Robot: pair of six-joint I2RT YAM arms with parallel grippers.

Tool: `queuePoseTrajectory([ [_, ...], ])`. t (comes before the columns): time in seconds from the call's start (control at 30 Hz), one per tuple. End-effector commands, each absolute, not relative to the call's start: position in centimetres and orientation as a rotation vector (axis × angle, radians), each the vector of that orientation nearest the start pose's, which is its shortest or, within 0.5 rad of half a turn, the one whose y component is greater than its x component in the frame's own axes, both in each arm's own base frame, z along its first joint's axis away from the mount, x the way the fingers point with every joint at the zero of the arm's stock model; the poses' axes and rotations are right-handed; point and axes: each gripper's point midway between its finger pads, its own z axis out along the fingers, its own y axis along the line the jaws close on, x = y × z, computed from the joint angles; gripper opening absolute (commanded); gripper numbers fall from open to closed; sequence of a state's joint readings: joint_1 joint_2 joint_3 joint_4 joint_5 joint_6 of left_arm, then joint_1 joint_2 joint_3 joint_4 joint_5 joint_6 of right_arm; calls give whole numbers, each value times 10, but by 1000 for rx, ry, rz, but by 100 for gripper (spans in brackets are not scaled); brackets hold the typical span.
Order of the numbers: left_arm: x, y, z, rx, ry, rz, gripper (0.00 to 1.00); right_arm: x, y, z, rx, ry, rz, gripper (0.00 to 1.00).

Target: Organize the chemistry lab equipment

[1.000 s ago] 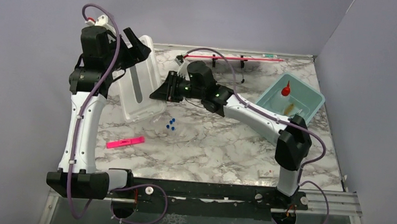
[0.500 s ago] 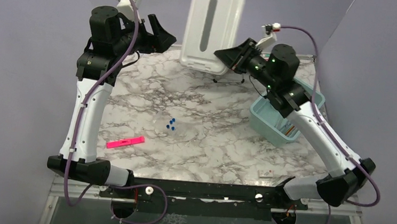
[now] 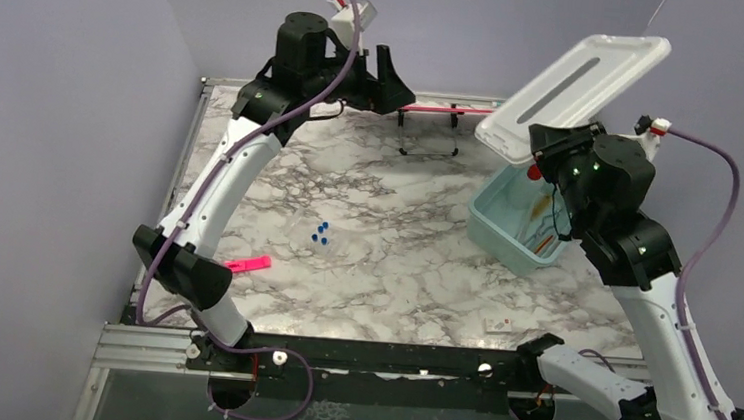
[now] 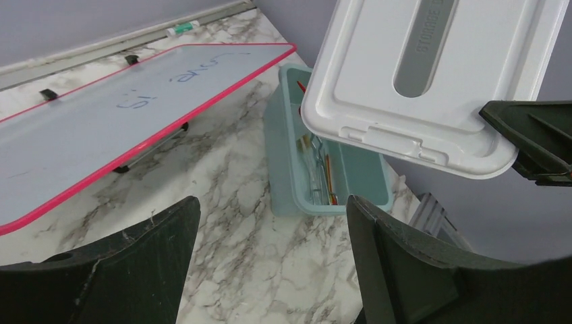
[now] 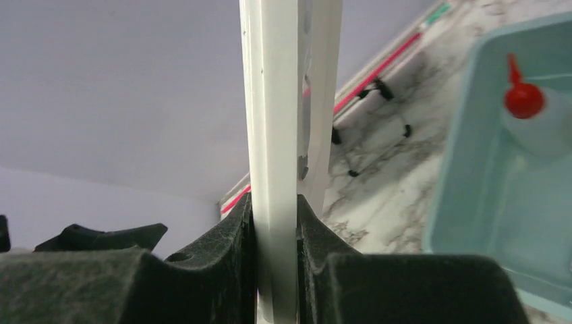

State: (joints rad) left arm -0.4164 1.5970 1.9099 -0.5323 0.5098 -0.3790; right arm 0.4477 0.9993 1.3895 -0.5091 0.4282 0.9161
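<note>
The small clear squeeze bottle with red nozzle [image 5: 543,128] lies inside the pale teal bin [image 3: 506,243] at the right side of the marbled table [image 3: 392,282]. In the left wrist view several thin tools [image 4: 318,177] lie along the bin's floor, one metallic and one orange, though they are too small to tell apart with any certainty. The blue-capped clear tubes [image 3: 321,233] are outside the bin, lying in a small cluster on the bare table near its middle, well apart from the bin. Above the bin's far corner the white lid [image 3: 614,74] hangs in the air, tilted, with its grey slot showing. The right gripper [image 5: 275,202] pinches the lid by its lower edge, the two black fingers [image 5: 202,270] pressed against either face of the thin white plastic. The left gripper [image 4: 271,202] is raised over the back of the table, near the wall, with its jaws spread wide and nothing between them; it faces the bin and the lid from the left. Left of the bin, along the back edge, a red-framed whiteboard [image 4: 101,135] rests on a black stand, with faint blue writing on it. A flat pink strip [image 3: 246,263] lies on the table near the left arm's lower link, well apart from the tubes.
</note>
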Motion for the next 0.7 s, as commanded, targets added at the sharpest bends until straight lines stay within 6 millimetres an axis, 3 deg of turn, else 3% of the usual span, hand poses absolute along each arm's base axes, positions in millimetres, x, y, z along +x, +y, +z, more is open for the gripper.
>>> queuePoseTrajectory([
  [0.0,371,-308,428,460,1806,-1072,82,271,36,401,974,1556,403,1],
  [0.1,370,-330,416,489,1834,-1111,82,254,29,387,1014,1592,385,1],
  [0.23,365,-354,403,515,1865,-1150,82,247,46,362,979,1693,456,1],
  [0.4,356,-379,383,547,1904,-1183,82,260,84,354,822,1744,619,1],
  [0.5,355,-388,368,541,1933,-1193,82,269,91,354,765,1736,631,1],
  [0.67,346,-404,346,559,1970,-1216,82,278,95,332,752,1777,596,1],
])
